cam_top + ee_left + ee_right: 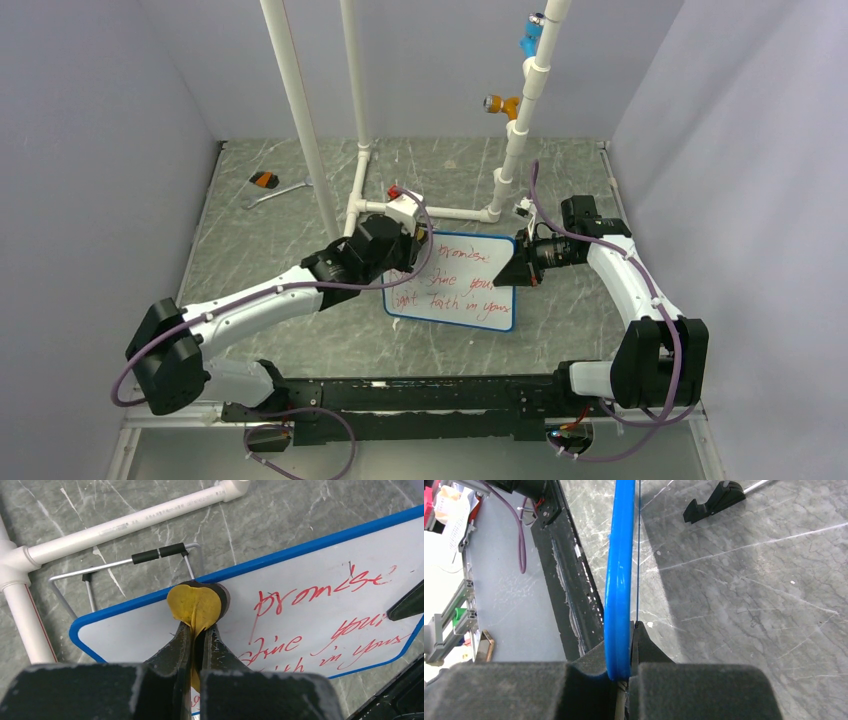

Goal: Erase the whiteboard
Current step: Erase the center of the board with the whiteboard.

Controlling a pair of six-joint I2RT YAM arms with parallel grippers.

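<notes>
So far we are steadying the whiteboard (470, 305), propped on the worktop (560, 190), by its blue frame (619, 580) in our clenched right hand (520, 270) while our left hand (197, 630), pinching a yellow eraser pad (194, 605), is touching its upper edge, and the red writing (320, 587) is awaiting wiping.

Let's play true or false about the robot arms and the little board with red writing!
1. The small blue-framed whiteboard has red handwriting on it. True.
2. The left gripper is empty. False: it pinches a round yellow eraser pad at the board's top edge.
3. The right gripper clamps the board's blue frame. True.
4. The board is wiped clean. False: red words cover most of its face.
</notes>
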